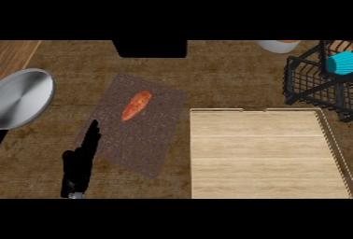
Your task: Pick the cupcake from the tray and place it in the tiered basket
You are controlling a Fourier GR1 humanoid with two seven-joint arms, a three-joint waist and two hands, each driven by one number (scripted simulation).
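1. The cupcake [342, 62] is sitting in the tiered basket [303, 79] at the upper right of the frame.
2. The left hand [79, 163] is resting at lower left, fingers straight, well apart from it.
3. The tray [265, 154] is lying at lower right.

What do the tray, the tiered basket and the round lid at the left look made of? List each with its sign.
Tray: looks like pale wood, matte, with grain lines running across its boards and a raised rim.
Tiered basket: looks like black coated wire, thin bars forming an open grid.
Round lid: seems brushed metal, silver-grey with a soft sheen; it may be a pan instead.
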